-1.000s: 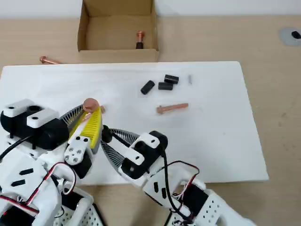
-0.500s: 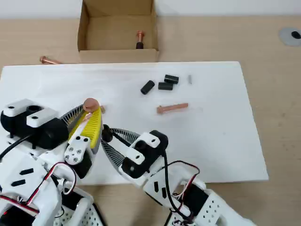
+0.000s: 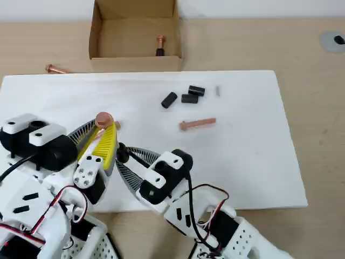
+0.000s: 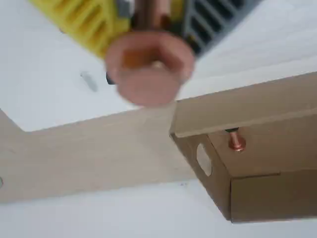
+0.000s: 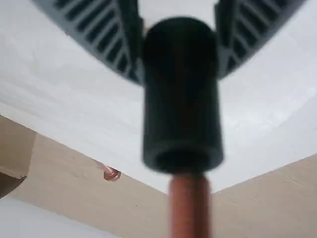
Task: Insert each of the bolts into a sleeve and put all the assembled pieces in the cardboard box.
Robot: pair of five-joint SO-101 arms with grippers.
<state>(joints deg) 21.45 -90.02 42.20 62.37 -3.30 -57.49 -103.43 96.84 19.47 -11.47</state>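
Seen from above, 2 robot arms meet over the near left part of a white sheet (image 3: pixel 242 162) on a wooden table (image 3: pixel 318 108). The left gripper (image 3: pixel 101 129), with 1 yellow finger (image 3: pixel 105 144), is closed around a copper bolt (image 3: pixel 104 120), head uppermost. Just beside it, the right gripper (image 3: pixel 123 154) is clamped on a black sleeve (image 3: pixel 122 153).

The right wrist view adds what the high view hides: the bolt's shaft sits at the sleeve's open mouth, though how far in cannot be told.

At the table's far edge stands the cardboard box (image 3: pixel 97 38), open, with 1 assembled piece (image 3: pixel 160 46) inside against its near wall. The left wrist view shows that piece's copper head just behind the box's wall.

On the sheet's middle lie 3 loose sleeves (image 3: pixel 189 99), close together, and near them a second bolt (image 3: pixel 197 124). A third bolt (image 3: pixel 56 69) lies off the sheet, on the wood left of the box.
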